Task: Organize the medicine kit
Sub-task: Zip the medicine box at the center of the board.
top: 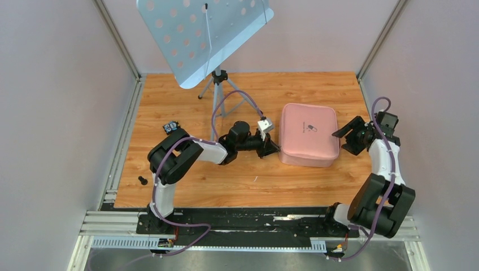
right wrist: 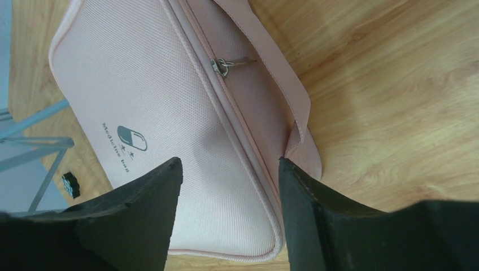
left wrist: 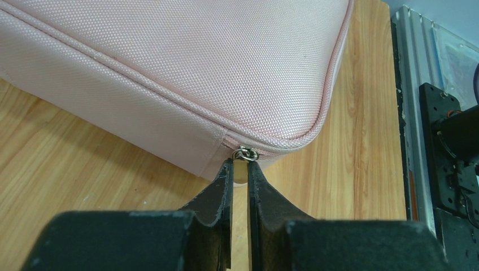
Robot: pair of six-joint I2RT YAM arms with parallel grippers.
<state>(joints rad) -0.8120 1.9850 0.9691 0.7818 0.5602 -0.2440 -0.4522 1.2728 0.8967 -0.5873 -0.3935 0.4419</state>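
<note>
Wooden tabletop: left gripper is clenching the zipper pull of the medicine kit, right gripper is hovering agape. Tugging along the zip track is looking wisest.

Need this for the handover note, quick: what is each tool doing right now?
Left tool: closed on the zipper pull at the corner of the medicine kit.
Right tool: open, holding nothing.
</note>
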